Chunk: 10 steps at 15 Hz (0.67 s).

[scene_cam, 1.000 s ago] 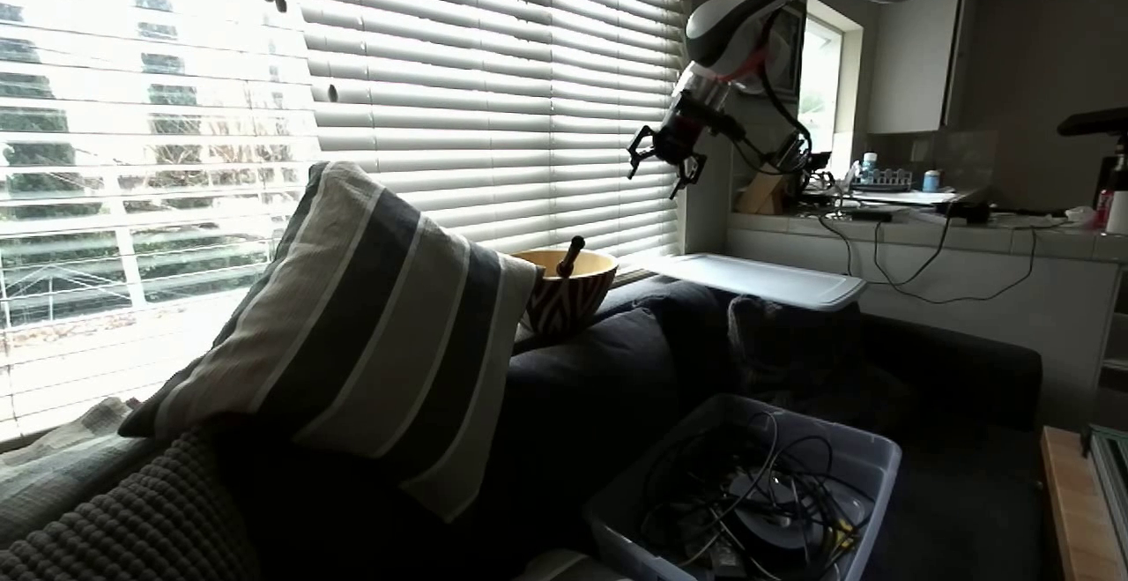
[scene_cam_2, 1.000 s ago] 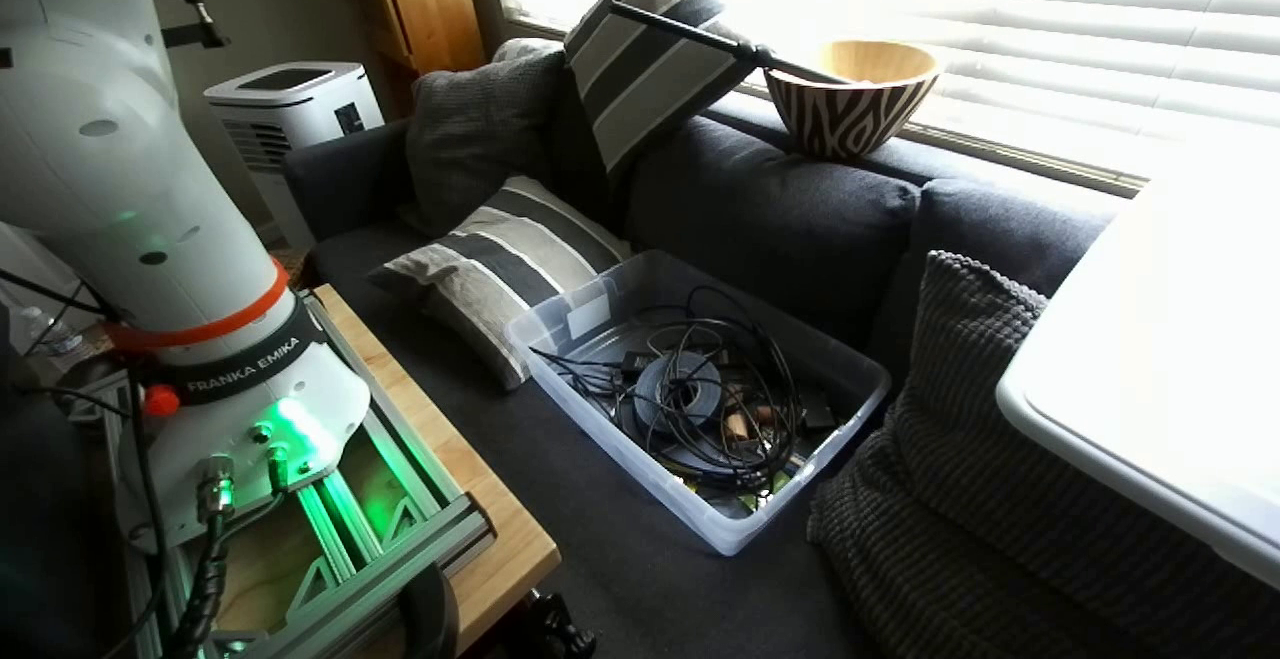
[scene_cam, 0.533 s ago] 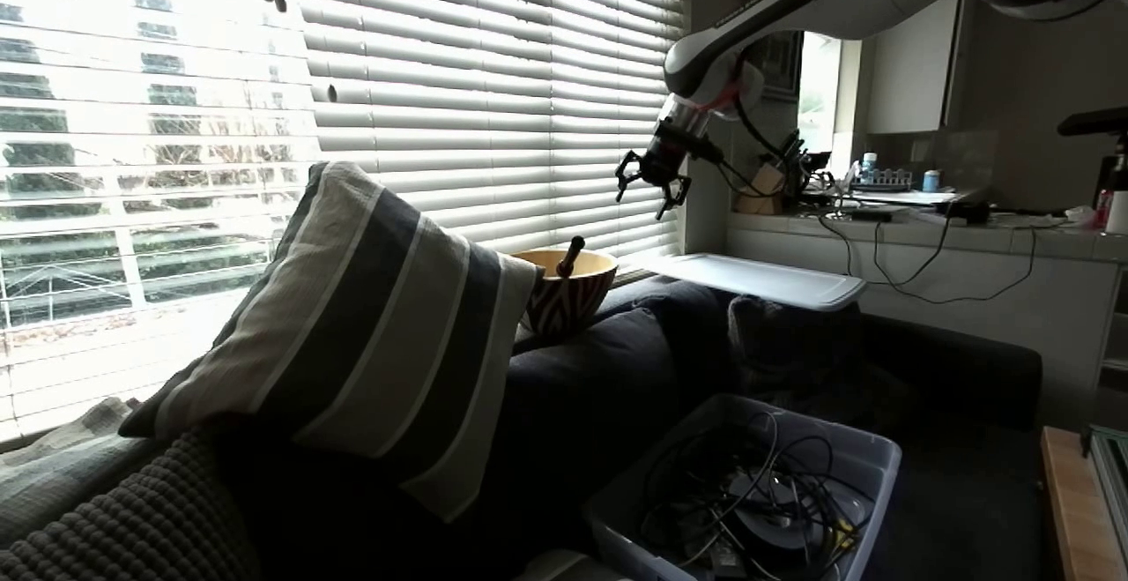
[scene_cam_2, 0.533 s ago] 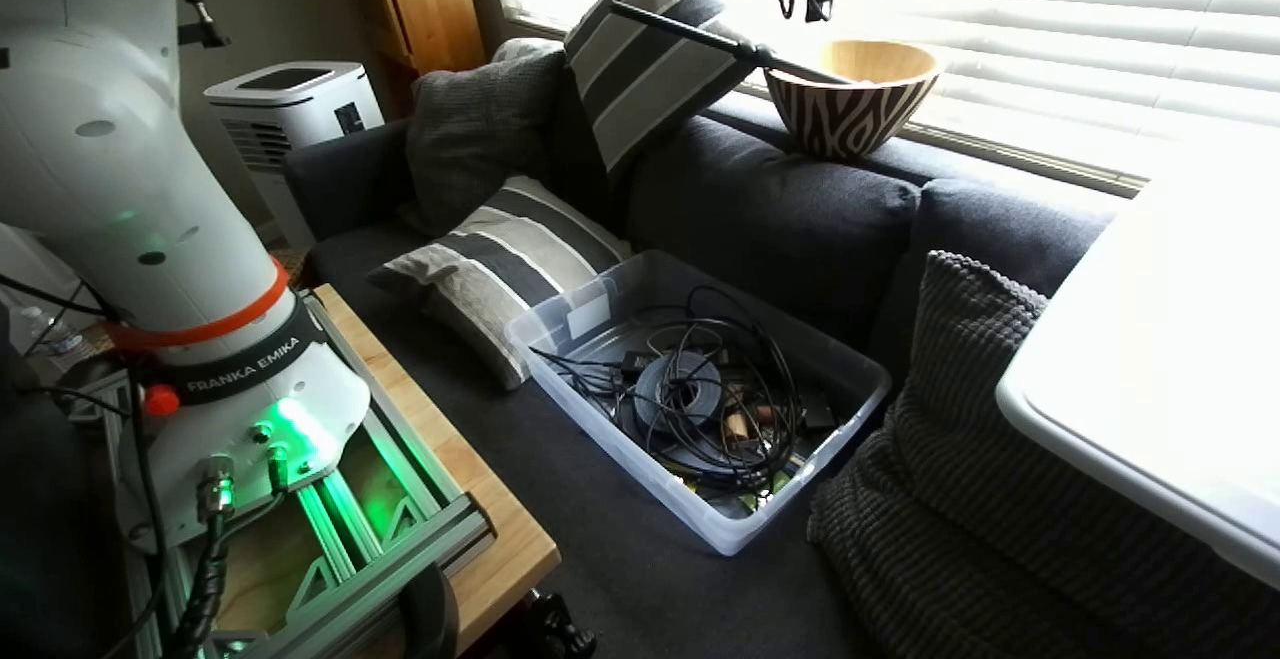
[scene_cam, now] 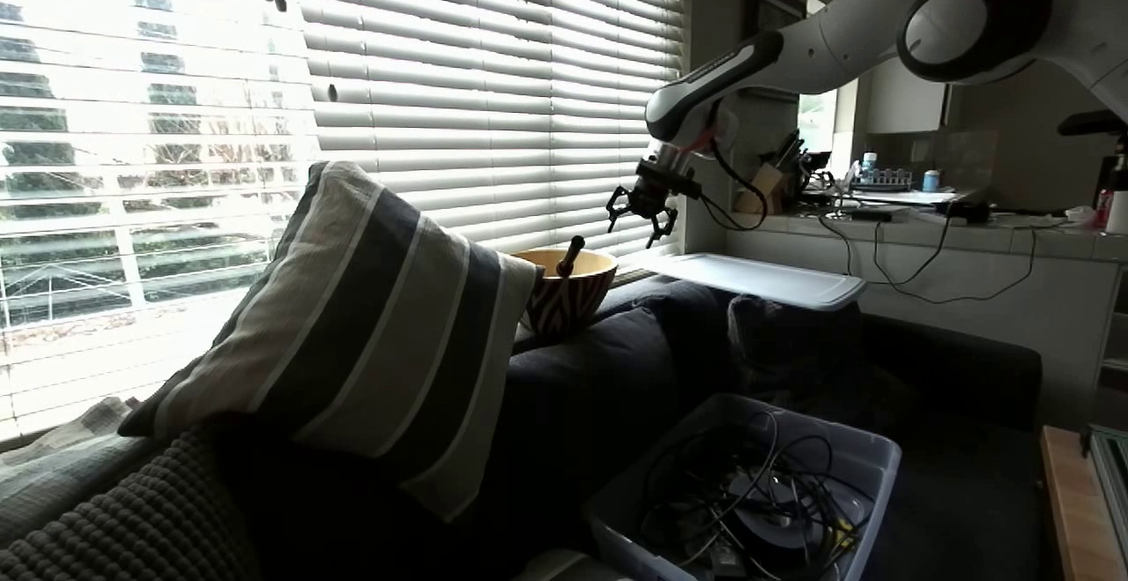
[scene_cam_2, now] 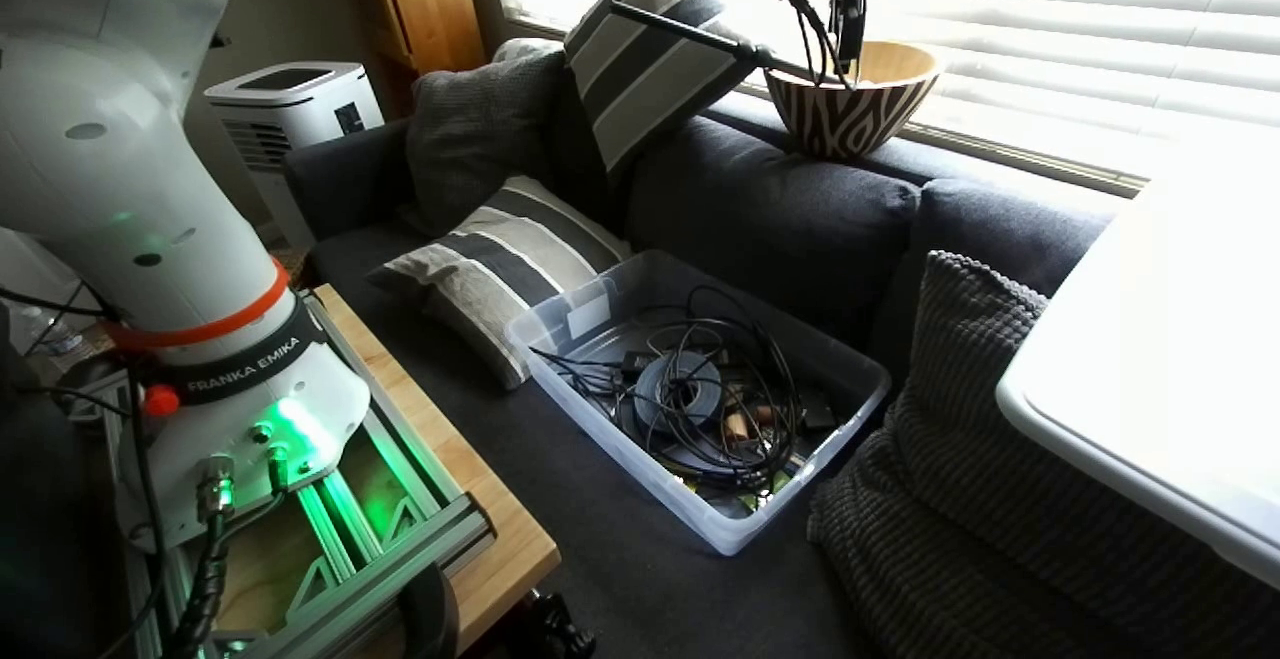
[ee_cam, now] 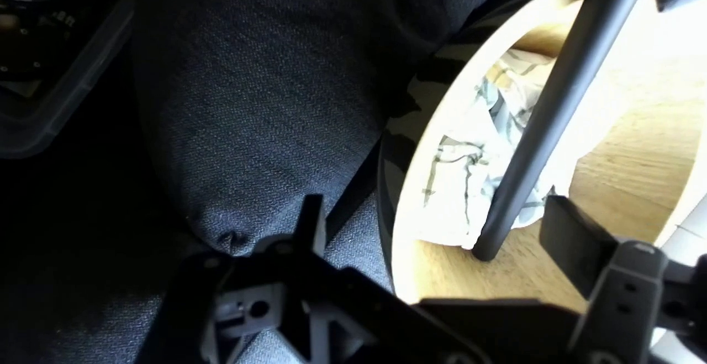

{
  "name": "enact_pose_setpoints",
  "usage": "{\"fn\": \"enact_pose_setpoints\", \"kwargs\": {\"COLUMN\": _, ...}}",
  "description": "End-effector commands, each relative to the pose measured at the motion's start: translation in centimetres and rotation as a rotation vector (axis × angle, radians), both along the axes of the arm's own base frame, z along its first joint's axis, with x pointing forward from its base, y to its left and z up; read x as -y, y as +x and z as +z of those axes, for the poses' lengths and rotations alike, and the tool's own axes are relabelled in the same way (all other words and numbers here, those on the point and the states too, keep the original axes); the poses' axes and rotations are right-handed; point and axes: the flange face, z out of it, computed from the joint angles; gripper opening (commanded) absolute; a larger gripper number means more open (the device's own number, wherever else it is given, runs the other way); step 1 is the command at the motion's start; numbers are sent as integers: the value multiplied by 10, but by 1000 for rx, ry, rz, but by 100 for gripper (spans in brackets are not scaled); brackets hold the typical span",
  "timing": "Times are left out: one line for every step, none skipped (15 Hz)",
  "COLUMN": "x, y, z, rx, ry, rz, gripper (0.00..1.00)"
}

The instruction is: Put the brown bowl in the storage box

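Window blinds [scene_cam_2: 1080,49]: The brown bowl [scene_cam_2: 840,124] is standing upright beside them, dark pattern showing on its side, a black rod [scene_cam_2: 680,27] leaning across its rim.
Fingers [scene_cam_2: 847,29]: They are hanging down, overlapping the bowl's rim from this angle, contact being impossible to judge.
Dark sofa [scene_cam_2: 770,209]: The storage box [scene_cam_2: 625,454] is sitting on it, holding tangled black cables [scene_cam_2: 785,379] and a blue-grey spool [scene_cam_2: 655,394], a striped pillow [scene_cam_2: 545,234] lying just beside it.
Bench [scene_cam_2: 500,529]: It is carrying the robot's base [scene_cam_2: 195,434], a light [scene_cam_2: 300,429] glowing green.
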Motion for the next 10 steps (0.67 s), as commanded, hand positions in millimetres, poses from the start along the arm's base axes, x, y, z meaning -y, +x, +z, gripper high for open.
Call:
{"fn": "enact_pose_setpoints", "kwargs": {"x": 20, "y": 17, "z": -19, "rx": -37, "ry": 17, "rz": -44, "gripper": 100}}
{"fn": "enact_pose_setpoints", "kwargs": {"x": 24, "y": 20, "z": -24, "rx": -45, "ry": 19, "rz": -46, "gripper": 100}}
{"fn": "enact_pose_setpoints", "kwargs": {"x": 26, "y": 23, "z": -30, "rx": -52, "ry": 29, "rz": -48, "gripper": 100}}
{"fn": "enact_pose_setpoints", "kwargs": {"x": 28, "y": 26, "z": -36, "rx": -56, "ry": 36, "rz": -47, "gripper": 100}}
{"fn": "enact_pose_setpoints", "kwargs": {"x": 28, "y": 29, "z": -42, "rx": -58, "ry": 42, "rz": -39, "gripper": 100}}
{"fn": "enact_pose_setpoints", "kwargs": {"x": 27, "y": 32, "z": -48, "rx": -64, "ry": 55, "rz": -36, "gripper": 100}}
{"fn": "enact_pose_setpoints", "kwargs": {"x": 27, "y": 35, "z": -54, "rx": -66, "ry": 61, "rz": -32, "gripper": 100}}
{"fn": "enact_pose_setpoints", "kwargs": {"x": 26, "y": 38, "z": -60, "rx": -66, "ry": 71, "rz": -23, "gripper": 100}}
{"fn": "enact_pose_setpoints", "kwargs": {"x": 24, "y": 40, "z": -65, "rx": -65, "ry": 82, "rz": -16, "gripper": 100}}
{"fn": "enact_pose_setpoints", "kwargs": {"x": 24, "y": 44, "z": -70, "rx": -56, "ry": 83, "rz": -16, "gripper": 100}}
